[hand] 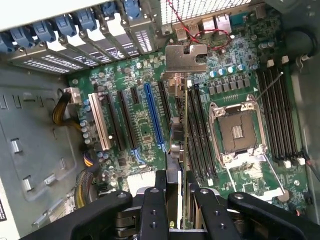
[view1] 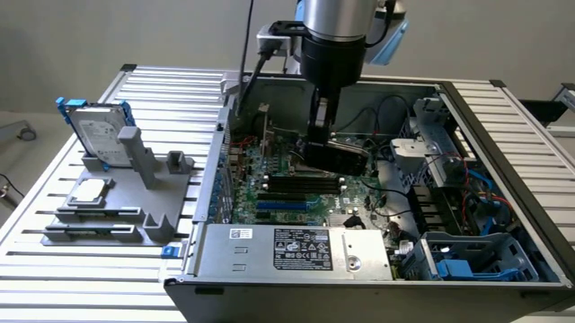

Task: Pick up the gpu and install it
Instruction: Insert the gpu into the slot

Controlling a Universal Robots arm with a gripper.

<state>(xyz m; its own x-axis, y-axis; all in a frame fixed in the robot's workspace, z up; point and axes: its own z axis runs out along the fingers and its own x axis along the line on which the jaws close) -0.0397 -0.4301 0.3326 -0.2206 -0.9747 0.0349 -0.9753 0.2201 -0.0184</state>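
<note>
Claw [hand: 176,186] gripping gpu [hand: 186,59] between its jaws, above motherboard [hand: 142,135]

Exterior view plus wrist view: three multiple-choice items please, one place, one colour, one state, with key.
1. The hard drive stands: A on the grey stand outside the case, at the exterior view's left; B inside the case; C on the floor.
2. One long slot on the motherboard is: A red; B blue; C yellow.
3. The gpu is: A on the stand; B on top of the hard drive; C held by the gripper above the motherboard.
A: upright in its blue frame there. B: blue among black slots. C: the gripper grips the card inside the case.
</note>
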